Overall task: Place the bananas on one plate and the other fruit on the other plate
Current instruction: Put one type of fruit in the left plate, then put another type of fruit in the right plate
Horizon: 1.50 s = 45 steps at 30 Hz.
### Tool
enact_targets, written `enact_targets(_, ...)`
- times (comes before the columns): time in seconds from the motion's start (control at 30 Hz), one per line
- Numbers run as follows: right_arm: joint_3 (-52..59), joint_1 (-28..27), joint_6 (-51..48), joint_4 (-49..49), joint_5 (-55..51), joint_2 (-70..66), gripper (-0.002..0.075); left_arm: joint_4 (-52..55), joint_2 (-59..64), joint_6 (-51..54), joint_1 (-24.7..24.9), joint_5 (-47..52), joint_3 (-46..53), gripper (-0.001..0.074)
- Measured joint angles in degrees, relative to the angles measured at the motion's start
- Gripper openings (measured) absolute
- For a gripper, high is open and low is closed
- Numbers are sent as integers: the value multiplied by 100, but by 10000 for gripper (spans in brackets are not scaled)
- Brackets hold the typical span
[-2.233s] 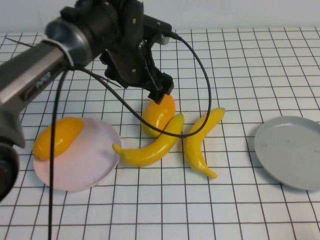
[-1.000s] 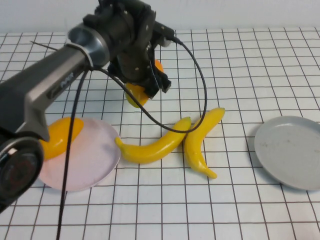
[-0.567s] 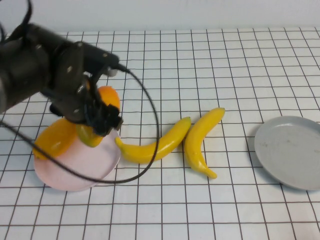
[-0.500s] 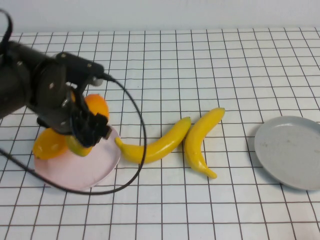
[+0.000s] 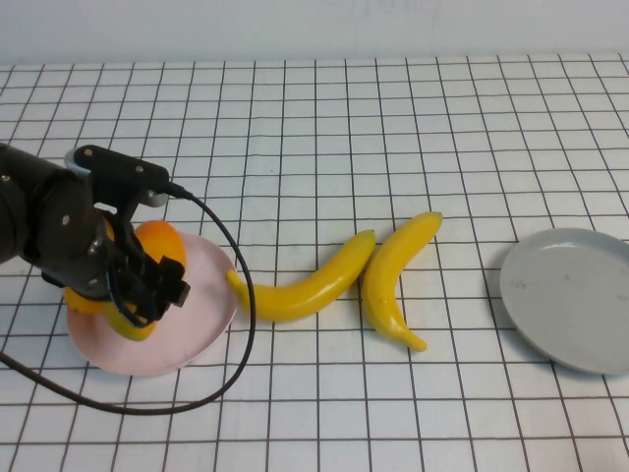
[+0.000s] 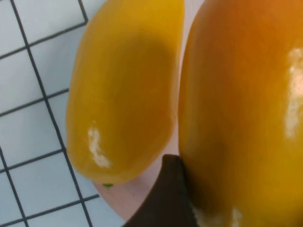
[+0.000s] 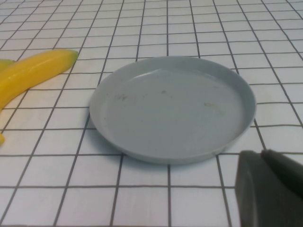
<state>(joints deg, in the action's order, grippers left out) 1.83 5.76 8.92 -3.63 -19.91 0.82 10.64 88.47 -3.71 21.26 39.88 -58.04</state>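
Observation:
My left gripper (image 5: 138, 293) is low over the pink plate (image 5: 201, 315), opening around a plump orange fruit (image 5: 157, 244); in the left wrist view one dark finger (image 6: 165, 198) lies against this fruit (image 6: 241, 109). The other orange fruit (image 6: 123, 94) lies right beside it on the pink plate (image 6: 128, 201), mostly hidden behind the arm in the high view. Two bananas (image 5: 305, 285) (image 5: 393, 275) lie side by side on the table's middle. The grey-blue plate (image 5: 570, 295) stands bare at the right. My right gripper (image 7: 262, 153) hangs shut just short of that plate (image 7: 170, 109).
A black cable (image 5: 231, 324) loops from the left arm across the table in front of the pink plate. The tip of one banana (image 7: 33, 71) shows to the left of the grey-blue plate. The table is a white sheet with a black grid.
My left gripper has carried the orange fruit from the table's back middle leftward and down onto the pink plate beside the first fruit. The left banana has shifted slightly right; the other banana and the grey-blue plate have not moved.

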Motion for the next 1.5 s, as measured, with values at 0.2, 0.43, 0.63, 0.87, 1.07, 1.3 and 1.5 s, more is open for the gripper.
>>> enact_targets(0.2, 0, 0, 0, 0, 0, 0, -16, 187, -27, 25, -9, 42, 0, 606)
enact_targets(0.43, 0, 0, 0, 0, 0, 0, -16, 447, -732, -160, 101, 13, 121, 537)
enact_targets(0.63, 0, 0, 0, 0, 0, 0, -16, 359, -2002, -281, 147, -1679, 1510, 99)
enact_targets(0.87, 0, 0, 0, 0, 0, 0, -16, 131, -3723, -281, 147, -1759, 2599, 9)
enact_targets(1.07, 0, 0, 0, 0, 0, 0, -16, -122, -5077, -281, 147, -1293, 2638, 1)
enact_targets(1.3, 0, 0, 0, 0, 0, 0, -16, -217, -5622, -281, 147, -1049, 2638, 1)
enact_targets(1.5, 0, 0, 0, 0, 0, 0, -16, -213, -5622, -281, 147, -1028, 2638, 1)
